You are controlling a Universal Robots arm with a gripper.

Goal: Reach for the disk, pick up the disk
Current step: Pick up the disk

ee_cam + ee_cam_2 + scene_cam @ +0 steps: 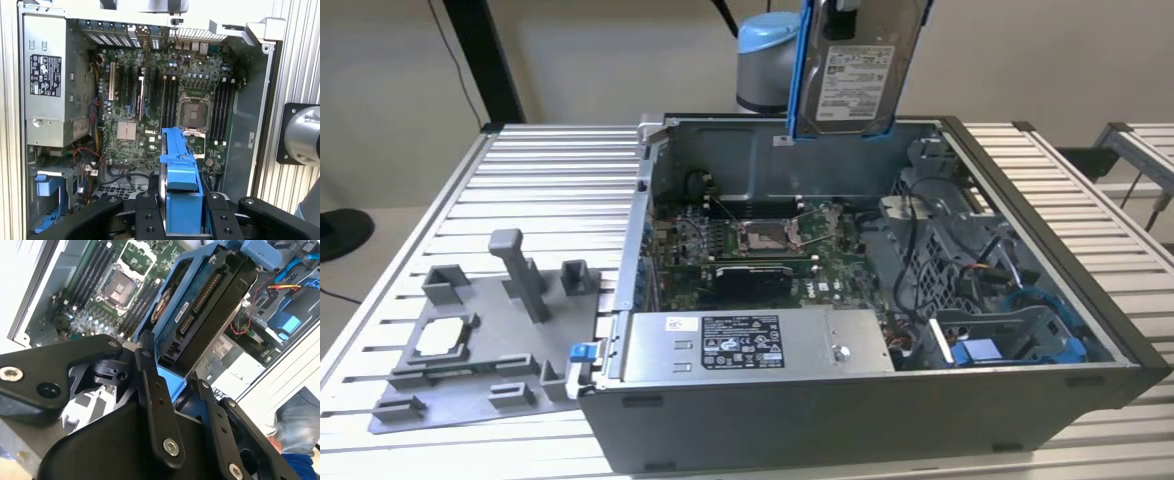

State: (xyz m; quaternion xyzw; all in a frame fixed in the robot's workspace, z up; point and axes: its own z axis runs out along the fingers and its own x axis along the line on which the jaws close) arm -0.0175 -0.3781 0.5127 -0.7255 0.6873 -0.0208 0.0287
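First wrist view puts the gripper nearest us, and we see its jaws pinching the disk by its blue frame, one finger on each side. We judge the disk's long axis runs straight out from the jaws, away from the wrist. In the exterior view we find one disk, hanging upright and well above the open computer case, touching nothing below. Farther down we count one power supply and one motherboard inside the case, which sits on the table.
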